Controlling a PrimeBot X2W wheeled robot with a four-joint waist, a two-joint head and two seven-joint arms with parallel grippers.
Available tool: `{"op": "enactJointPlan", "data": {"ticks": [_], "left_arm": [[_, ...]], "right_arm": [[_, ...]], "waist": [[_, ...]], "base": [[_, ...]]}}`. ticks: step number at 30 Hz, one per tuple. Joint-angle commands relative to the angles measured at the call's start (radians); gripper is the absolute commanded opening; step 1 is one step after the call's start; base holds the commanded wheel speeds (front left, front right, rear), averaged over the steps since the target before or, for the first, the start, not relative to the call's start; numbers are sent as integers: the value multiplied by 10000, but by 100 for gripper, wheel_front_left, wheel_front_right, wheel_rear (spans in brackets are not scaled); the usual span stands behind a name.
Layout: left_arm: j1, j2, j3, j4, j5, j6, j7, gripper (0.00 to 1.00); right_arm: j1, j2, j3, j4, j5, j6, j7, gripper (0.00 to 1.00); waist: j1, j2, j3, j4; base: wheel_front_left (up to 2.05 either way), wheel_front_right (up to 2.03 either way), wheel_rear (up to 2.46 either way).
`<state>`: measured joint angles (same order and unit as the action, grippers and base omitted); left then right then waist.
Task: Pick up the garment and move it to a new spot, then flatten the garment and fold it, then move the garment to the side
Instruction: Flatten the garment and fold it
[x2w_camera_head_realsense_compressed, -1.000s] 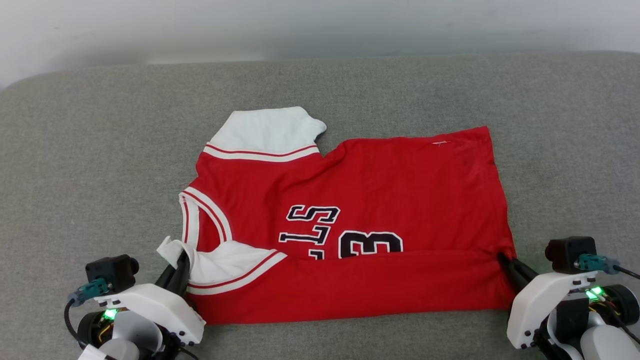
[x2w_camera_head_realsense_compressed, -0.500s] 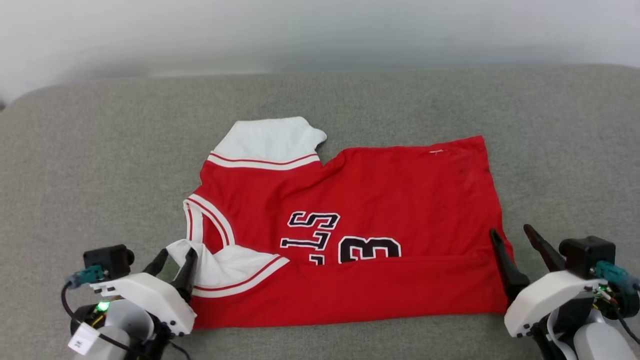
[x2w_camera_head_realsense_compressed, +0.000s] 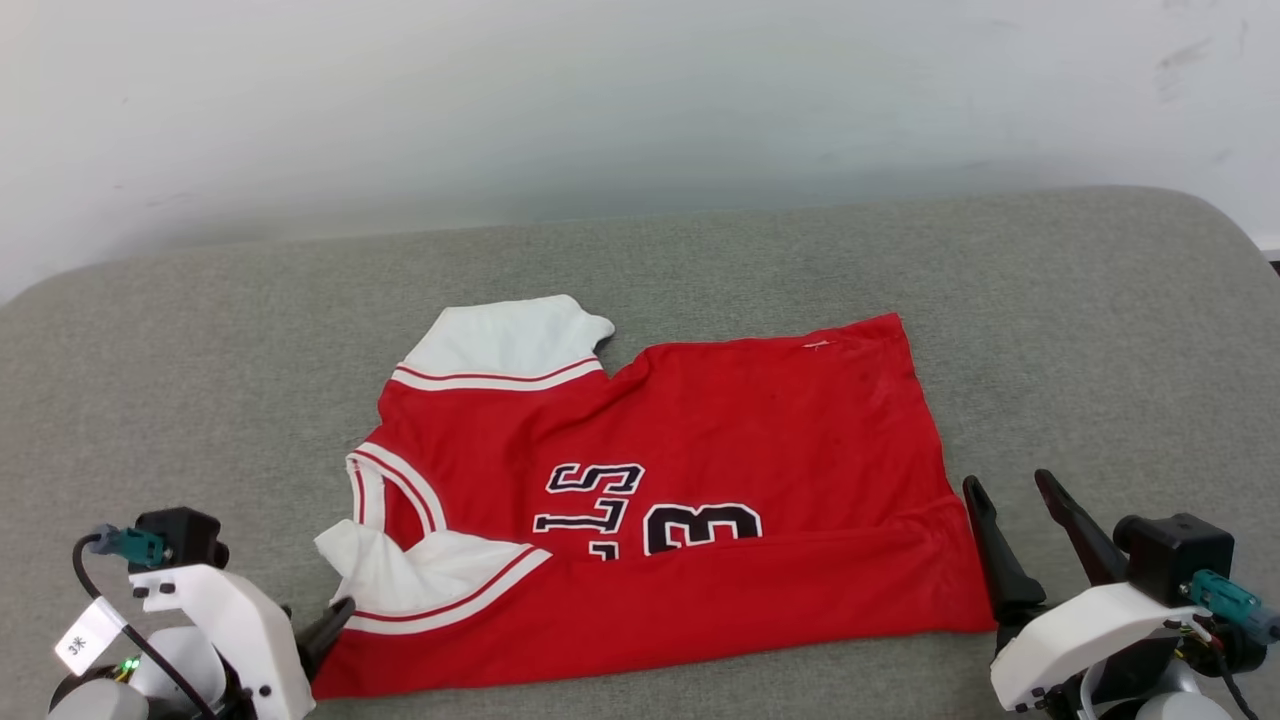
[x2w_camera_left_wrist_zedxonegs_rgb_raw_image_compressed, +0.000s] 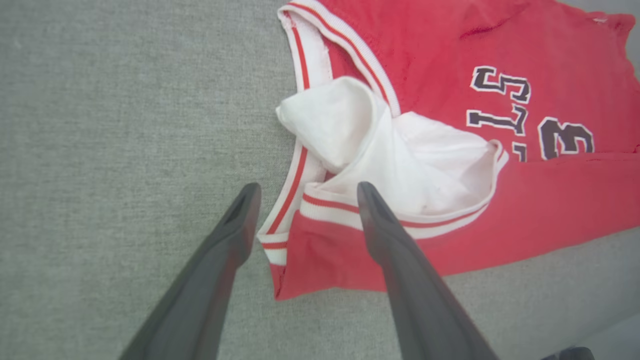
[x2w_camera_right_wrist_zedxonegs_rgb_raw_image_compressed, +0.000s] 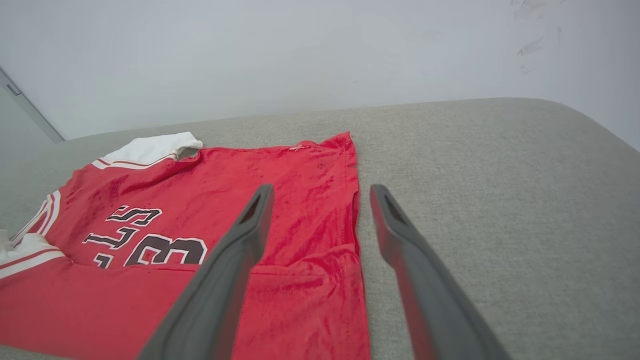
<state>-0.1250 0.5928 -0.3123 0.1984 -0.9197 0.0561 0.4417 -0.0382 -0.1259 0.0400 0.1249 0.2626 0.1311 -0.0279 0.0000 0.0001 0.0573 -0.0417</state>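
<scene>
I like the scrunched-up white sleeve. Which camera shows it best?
The left wrist view: the scrunched white sleeve lies close and large, with its folds clear. The head view shows the sleeve small, low on the left. The right wrist view catches just its edge.

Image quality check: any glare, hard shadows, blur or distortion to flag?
Head view: soft, even light, no glare, garment lettering crisp. Left wrist view: left gripper soft-edged up close, cloth behind it sharp. Right wrist view: right gripper likewise soft, and the red fabric looks mottled.

black number 3 (x2w_camera_head_realsense_compressed: 702, 528), letters L and S (x2w_camera_head_realsense_compressed: 595, 478), on red garment (x2w_camera_head_realsense_compressed: 790, 410)
</scene>
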Motion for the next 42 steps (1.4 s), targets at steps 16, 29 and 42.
{"op": "enactJointPlan", "data": {"ticks": [16, 29, 42], "left_arm": [[679, -240, -297, 5, -1073, 1000, 2097, 100], [814, -156, -47, -816, -757, 1123, 1321, 0], [843, 192, -17, -2980, -64, 1692, 944, 0]], "right_arm": [[-109, 460, -112, -748, 150, -7, 525, 100], [-443, -423, -673, -44, 1319, -5, 2961, 100], [-1403, -1398, 759, 1196, 2197, -5, 6463, 100]], "waist": [[0, -1, 1131, -490], [0, -1, 1008, -311], [0, -1, 1386, 222]], "base": [[0, 0, 0], [0, 0, 0], [0, 0, 0]]}}
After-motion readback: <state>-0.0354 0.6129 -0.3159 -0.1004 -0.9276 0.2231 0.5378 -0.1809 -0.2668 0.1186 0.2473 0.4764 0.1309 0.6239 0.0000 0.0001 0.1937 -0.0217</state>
